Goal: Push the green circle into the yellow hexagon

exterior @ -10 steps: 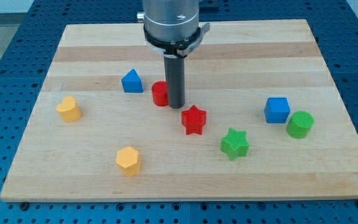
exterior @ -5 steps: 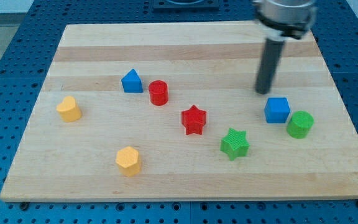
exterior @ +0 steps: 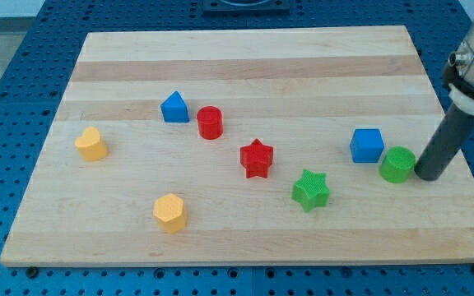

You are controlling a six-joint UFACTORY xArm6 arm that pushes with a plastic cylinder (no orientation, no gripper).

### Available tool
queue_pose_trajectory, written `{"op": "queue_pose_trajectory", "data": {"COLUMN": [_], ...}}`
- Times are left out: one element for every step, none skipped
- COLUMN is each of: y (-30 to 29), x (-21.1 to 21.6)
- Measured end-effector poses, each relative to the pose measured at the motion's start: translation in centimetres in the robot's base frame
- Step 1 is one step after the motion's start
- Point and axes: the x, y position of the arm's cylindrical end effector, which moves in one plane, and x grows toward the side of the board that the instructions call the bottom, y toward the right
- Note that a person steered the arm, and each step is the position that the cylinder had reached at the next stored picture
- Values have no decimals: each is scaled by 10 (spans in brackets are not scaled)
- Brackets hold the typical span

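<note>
Landmark: green circle (exterior: pixel 397 164), near the board's (exterior: pixel 245 49) right edge.
My tip (exterior: pixel 427 175): just right of the circle, close or touching; a bare rod, no jaws to spread or pinch.
Yellow hexagon (exterior: pixel 170 212): far to the circle's left, slightly lower.
Obstacle: green star (exterior: pixel 311 190) between them.
Push: leftward.

My tip (exterior: pixel 429 174) low, rod upright
</note>
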Motion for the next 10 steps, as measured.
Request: {"op": "queue_pose_trajectory", "data": {"y": [-36,-76,-50,-3,-5,-32,-67,-124,-169,-169], "x": [10,10,10,8,-7,-29,-30,0,14,14]}}
